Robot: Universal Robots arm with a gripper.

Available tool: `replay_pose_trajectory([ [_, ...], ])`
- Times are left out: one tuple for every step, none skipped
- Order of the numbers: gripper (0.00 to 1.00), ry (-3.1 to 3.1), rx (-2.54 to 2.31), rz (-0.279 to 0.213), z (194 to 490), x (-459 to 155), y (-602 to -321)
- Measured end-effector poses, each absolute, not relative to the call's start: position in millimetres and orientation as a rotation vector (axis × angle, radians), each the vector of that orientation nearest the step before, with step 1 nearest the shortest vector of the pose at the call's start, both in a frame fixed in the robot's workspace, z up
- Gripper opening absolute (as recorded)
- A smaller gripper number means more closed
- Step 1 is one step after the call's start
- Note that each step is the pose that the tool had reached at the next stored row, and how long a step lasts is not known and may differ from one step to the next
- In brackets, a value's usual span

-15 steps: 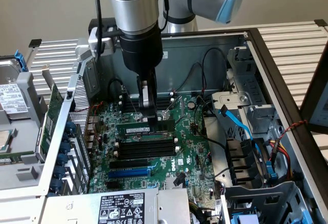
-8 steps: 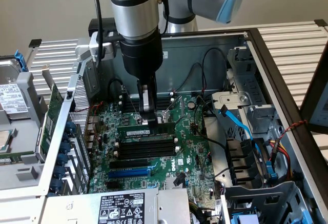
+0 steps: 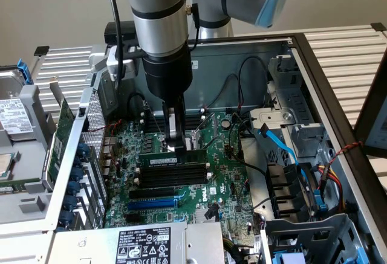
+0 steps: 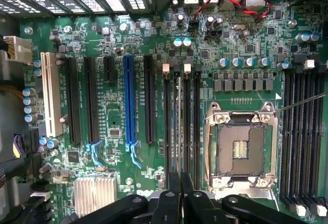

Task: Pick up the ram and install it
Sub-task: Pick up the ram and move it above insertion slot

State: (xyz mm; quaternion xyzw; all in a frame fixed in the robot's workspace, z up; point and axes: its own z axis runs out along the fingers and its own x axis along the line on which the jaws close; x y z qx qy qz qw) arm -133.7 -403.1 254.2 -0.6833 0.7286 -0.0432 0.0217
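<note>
ram [image 3: 163,160]: long thin green PCB stick with a white label, standing on edge in the memory-slot bank [image 4: 182,121] mid-motherboard, parallel to the slots. Can't tell which slot of the bank it's in.

gripper [image 3: 176,146]: black fingers [image 4: 173,203] pinched to a thin slit over the ram's top edge, gripping it. Arm comes straight down from above, silver tube and black wrist.

Around it:
- motherboard [image 3: 202,202]: green and densely populated. 4 black memory slots in this bank, 4 more [image 4: 302,131] past the CPU socket.
- CPU socket [image 4: 241,149]: open, square metal frame. It sits just beside the ram's bank, between the two banks.
- Other side of the bank: 1 black slot, then 1 blue expansion slot [image 4: 128,101], further black ones, 1 white.
- 1 finned silver heatsink [image 4: 95,190] near the board edge.

Clearance: tight sideways, with slots packed close together, and open above. Steel case walls [image 3: 254,49] ring the board. Blue cable [image 3: 281,149] and black wires lie toward the exterior view's right, apart from the gripper.
</note>
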Motion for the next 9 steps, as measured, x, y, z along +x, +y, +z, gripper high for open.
replay_pose_trajectory([
  [0.12, 2.258, -2.118, -0.131, 253.8, -133.7, -403.3],
  [0.12, 2.259, -2.118, -0.128, 253.5, -133.8, -403.4],
  [0.12, 2.26, -2.119, -0.124, 253.2, -133.8, -403.6],
  [0.12, 2.261, -2.12, -0.121, 253.0, -133.8, -403.8],
  [0.12, 2.262, -2.121, -0.117, 252.7, -133.8, -404.0],
  [0.12, 2.262, -2.122, -0.115, 252.5, -133.8, -404.4],
  [0.12, 2.263, -2.122, -0.112, 252.2, -133.7, -404.8],
  [0.12, 2.263, -2.123, -0.11, 251.9, -133.6, -405.0],
  [0.12, 2.263, -2.124, -0.109, 251.7, -133.6, -405.2],
])
